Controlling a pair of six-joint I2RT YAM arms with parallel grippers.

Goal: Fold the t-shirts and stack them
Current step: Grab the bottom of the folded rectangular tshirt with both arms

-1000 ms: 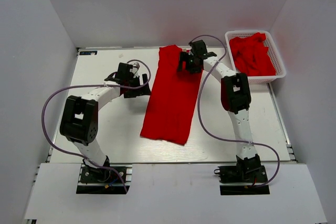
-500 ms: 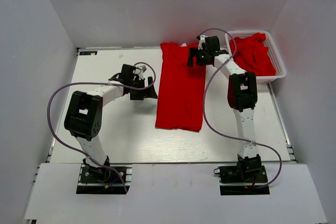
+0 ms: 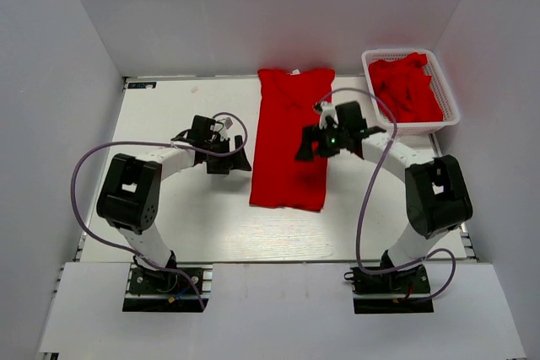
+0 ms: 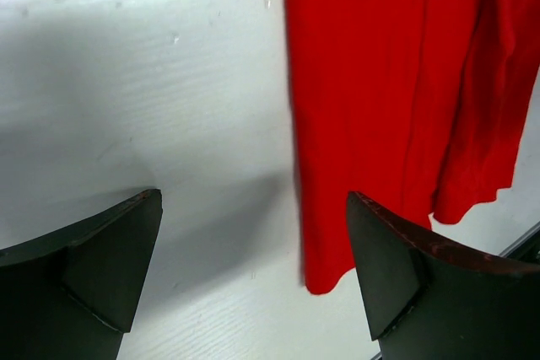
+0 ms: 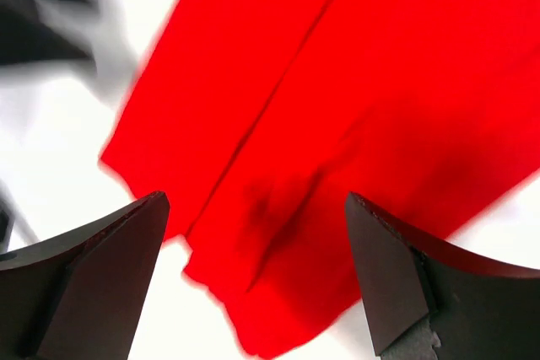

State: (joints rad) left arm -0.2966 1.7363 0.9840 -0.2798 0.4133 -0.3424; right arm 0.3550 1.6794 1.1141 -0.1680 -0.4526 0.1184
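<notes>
A red t-shirt lies flat on the white table as a long narrow strip, sides folded in, from the back edge toward the middle. It also shows in the left wrist view and in the right wrist view. My left gripper is open and empty beside the shirt's left edge, low over the table. My right gripper is open and empty above the shirt's right part. More red t-shirts lie crumpled in the white basket.
The white mesh basket stands at the back right corner. The table's edges have metal rails. Purple cables loop from both arms. White walls enclose the table on three sides.
My right gripper let go at the shirt's far end and swung back toward the middle, over the shirt. The shirt now lies straight. My left gripper barely moved.
</notes>
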